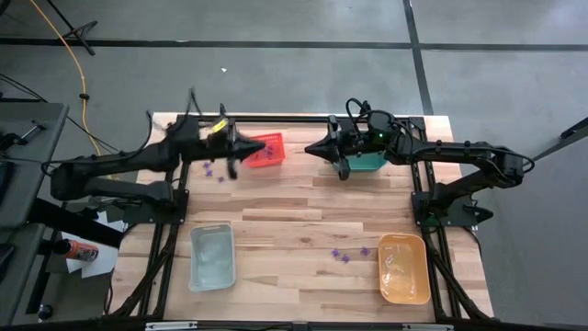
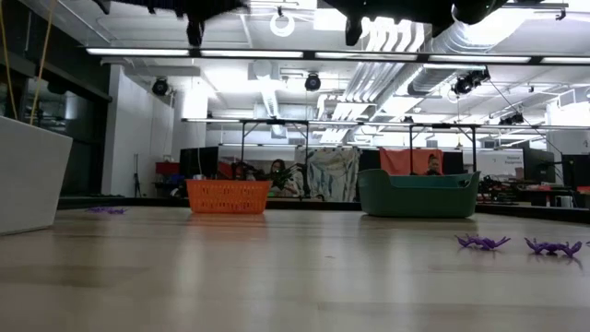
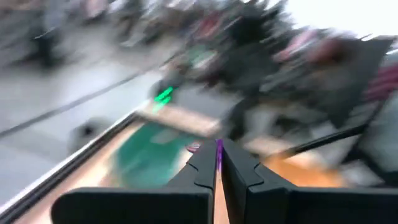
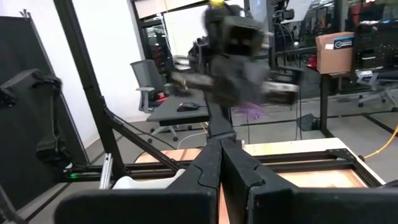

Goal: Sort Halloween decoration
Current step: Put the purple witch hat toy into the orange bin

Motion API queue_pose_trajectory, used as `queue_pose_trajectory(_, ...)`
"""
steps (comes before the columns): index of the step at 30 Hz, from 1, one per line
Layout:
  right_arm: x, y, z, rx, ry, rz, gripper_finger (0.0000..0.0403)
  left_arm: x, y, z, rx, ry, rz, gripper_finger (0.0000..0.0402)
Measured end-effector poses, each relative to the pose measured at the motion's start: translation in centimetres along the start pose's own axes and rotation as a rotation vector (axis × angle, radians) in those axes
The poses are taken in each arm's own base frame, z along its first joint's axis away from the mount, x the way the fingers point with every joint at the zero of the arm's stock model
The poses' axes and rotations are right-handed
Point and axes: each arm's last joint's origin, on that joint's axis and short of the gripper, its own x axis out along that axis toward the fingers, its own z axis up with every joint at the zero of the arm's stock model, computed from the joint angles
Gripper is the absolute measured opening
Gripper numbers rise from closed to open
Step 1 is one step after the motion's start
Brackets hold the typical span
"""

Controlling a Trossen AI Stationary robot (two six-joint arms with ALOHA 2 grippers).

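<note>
My left gripper (image 1: 259,147) is held up over the red bin (image 1: 268,150) at the table's far side. It is shut on a tiny purple trinket (image 3: 219,154). My right gripper (image 1: 309,149) is shut and empty, and points toward the left gripper from beside the green bin (image 1: 367,163). More purple trinkets lie on the wood: some near the left arm (image 1: 213,170), and three (image 1: 340,253) (image 1: 365,250) by the orange bin (image 1: 404,268). The low view shows two of those flat on the table (image 2: 482,243) (image 2: 553,247). I see no dark trinket. My left gripper pinches the purple trinket between its two fingers. Only a thin purple sliver (image 3: 219,149) shows in the gap at the fingertips. The fingers lie about level and point toward the table's right. The trinket is lifted clear of the table.
A clear bin (image 1: 211,257) stands at the near left and the orange bin at the near right. The red and green bins stand at the far side. Bare wood lies between the four bins. Both arms are high above the table (image 2: 277,277).
</note>
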Motion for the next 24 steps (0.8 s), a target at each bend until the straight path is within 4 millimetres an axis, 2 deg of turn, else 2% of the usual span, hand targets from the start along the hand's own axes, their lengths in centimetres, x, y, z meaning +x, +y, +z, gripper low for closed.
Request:
queue_pose_trajectory(3, -0.1, -0.2, 0.0, 0.002, 0.001, -0.021, 0.0, 1.7, 3.0, -0.1, 0.004, 0.22, 0.197, 0.0)
queue_pose_trajectory(6, -0.2, -0.5, 0.0, -0.006, 0.006, -0.035, 0.0, 3.9, 6.5, -0.9, -0.001, 0.471, 0.286, 0.0)
queue_pose_trajectory(9, -0.4, -0.9, -0.1, -0.004, 0.012, -0.049, 0.0, 5.5, 9.9, -3.6, -0.057, 0.748, 0.356, 0.0)
queue_pose_trajectory(13, -0.5, -1.3, -0.3, -0.005, 0.039, -0.097, 0.0, 6.9, 13.1, -7.0, -0.128, 0.931, 0.419, 0.0)
queue_pose_trajectory(16, -0.6, -1.4, -0.6, -0.016, 0.063, -0.13, 0.0, 7.4, 14.4, -9.3, -0.185, 1.013, 0.459, 0.0)
queue_pose_trajectory(21, -0.6, -1.5, -0.8, -0.02, 0.079, -0.15, 0.0, 8.1, 15.4, -11.3, -0.205, 1.076, 0.515, 0.0004)
queue_pose_trajectory(24, -0.6, -1.5, -0.8, -0.021, 0.086, -0.151, 0.0, 8.2, 15.7, -11.9, -0.229, 1.092, 0.534, 0.0026)
